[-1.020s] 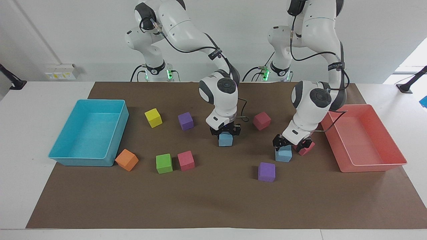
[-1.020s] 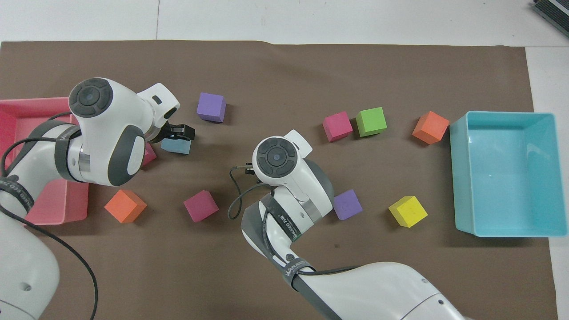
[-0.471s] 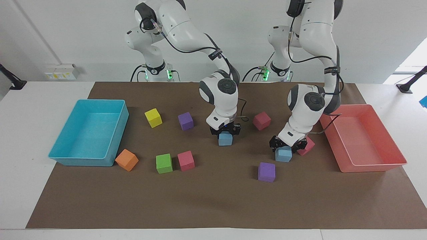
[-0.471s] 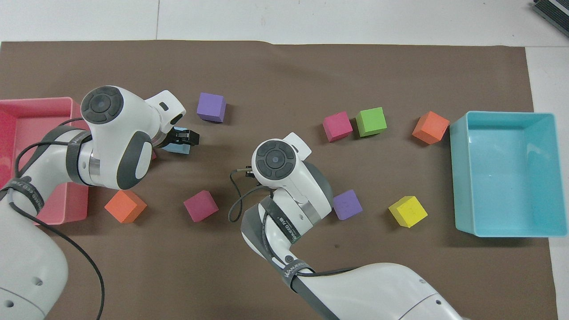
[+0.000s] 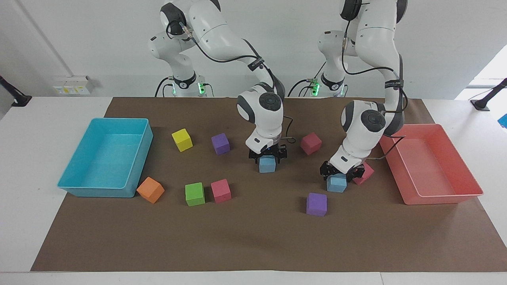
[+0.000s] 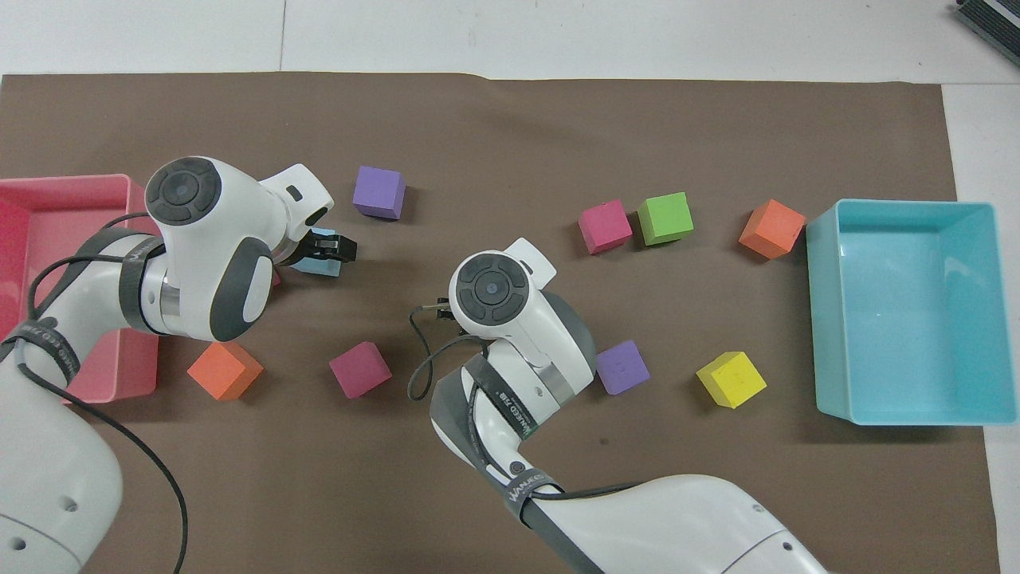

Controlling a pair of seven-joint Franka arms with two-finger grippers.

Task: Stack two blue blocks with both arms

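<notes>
Watching the left gripper (image 5: pixel 341 172), I am seeing its fingers spread astride the first blue block (image 5: pixel 336 184), which is sitting flat on the mat near the pink tray (image 5: pixel 443 197). The right gripper (image 5: pixel 267 153) is hanging over the second blue block (image 5: pixel 267 164), well apart from that tray; its fingers are wide open. Both are cubes with no long axis, sitting top face up.

Matt foam blue blocks (image 5: pixel 267 164) on matt brown paper sheet (image 5: pixel 253 237); glossy plastic arms (image 5: pixel 222 35).
</notes>
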